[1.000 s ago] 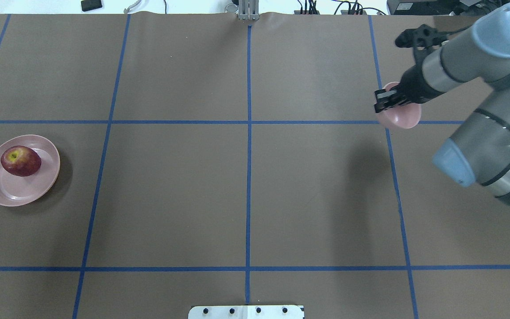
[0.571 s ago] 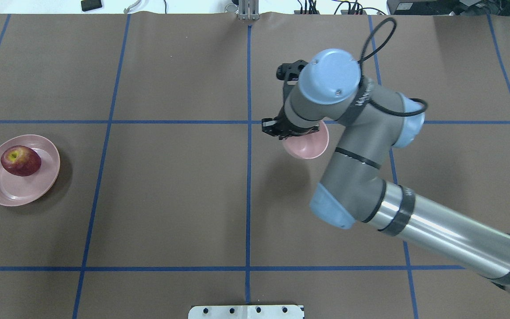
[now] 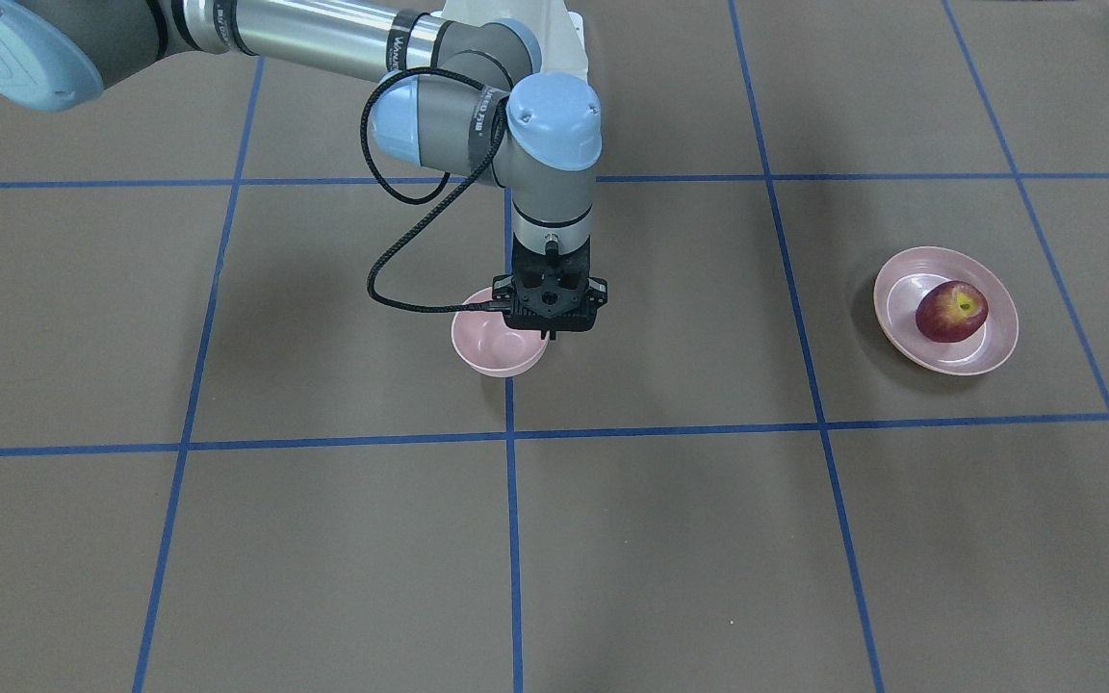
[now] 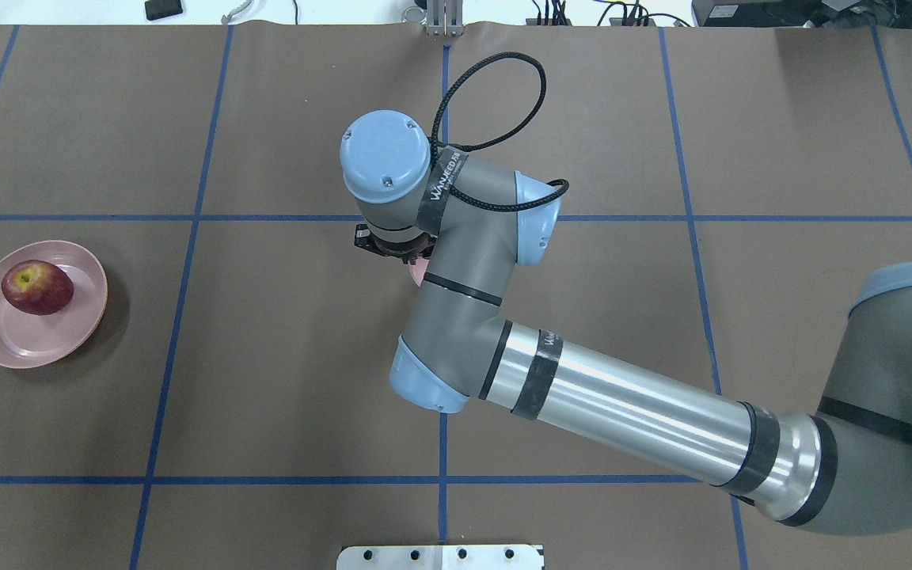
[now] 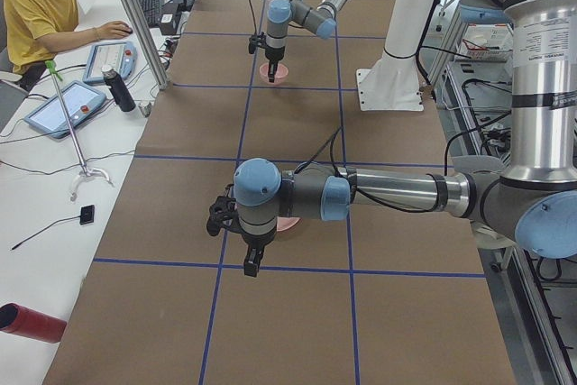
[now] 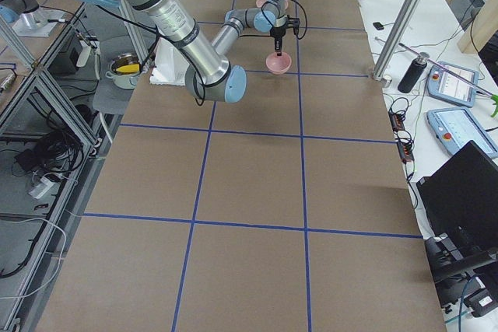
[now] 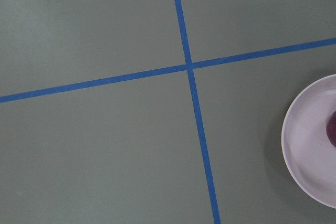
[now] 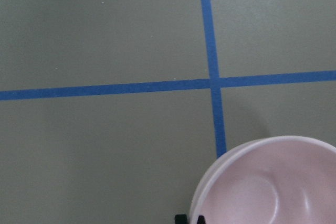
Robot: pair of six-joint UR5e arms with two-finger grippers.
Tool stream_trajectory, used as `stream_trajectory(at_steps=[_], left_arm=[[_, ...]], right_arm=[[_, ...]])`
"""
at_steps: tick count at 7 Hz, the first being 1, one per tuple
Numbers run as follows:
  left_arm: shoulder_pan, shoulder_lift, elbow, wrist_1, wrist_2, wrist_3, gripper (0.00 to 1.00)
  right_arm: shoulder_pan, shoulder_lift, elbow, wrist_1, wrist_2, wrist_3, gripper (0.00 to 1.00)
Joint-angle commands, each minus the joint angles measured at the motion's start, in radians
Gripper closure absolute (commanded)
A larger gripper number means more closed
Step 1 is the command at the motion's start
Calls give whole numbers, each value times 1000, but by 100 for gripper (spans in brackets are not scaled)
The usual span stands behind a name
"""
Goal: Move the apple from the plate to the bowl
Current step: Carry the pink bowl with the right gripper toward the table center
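The dark red apple (image 4: 36, 286) lies on the pale pink plate (image 4: 28, 342) at the table's left end; both also show in the front view, the apple (image 3: 951, 310) on the plate (image 3: 959, 362). My right gripper (image 3: 546, 334) is shut on the rim of the small pink bowl (image 3: 495, 346) near the table's centre line. From overhead the arm hides nearly all of the bowl (image 4: 418, 274). The right wrist view shows the empty bowl (image 8: 268, 187). My left gripper (image 5: 251, 263) shows only in the exterior left view, so I cannot tell its state. The left wrist view shows the plate's edge (image 7: 307, 145).
Blue tape lines (image 4: 443, 317) divide the brown table into squares. A metal bracket (image 4: 440, 556) sits at the near edge. An operator (image 5: 36, 6) sits at a side bench with tablets and a bottle (image 5: 117, 89).
My right arm has swung left across the table, carrying the bowl from the right side to the centre line. The apple and plate have not moved.
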Motion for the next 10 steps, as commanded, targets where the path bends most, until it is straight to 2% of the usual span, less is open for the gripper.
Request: stream_trajectory(at_steps=[1, 2, 6, 8, 9, 10], left_arm=[[0, 1, 1, 0, 1, 0, 2], [0, 1, 1, 0, -1, 0, 2], [0, 1, 3, 0, 1, 0, 2], [0, 1, 3, 0, 1, 0, 2], [0, 1, 3, 0, -1, 0, 2], [0, 1, 1, 0, -1, 0, 2]], right_arm=[[-3, 49, -78, -27, -13, -8, 100], [-1, 99, -145, -27, -13, -11, 100], [-1, 76, -154, -21, -12, -82, 100], [-3, 70, -152, -15, -12, -73, 47], [-4, 73, -146, -12, -13, -60, 0], [0, 81, -108, -16, -12, -50, 0]])
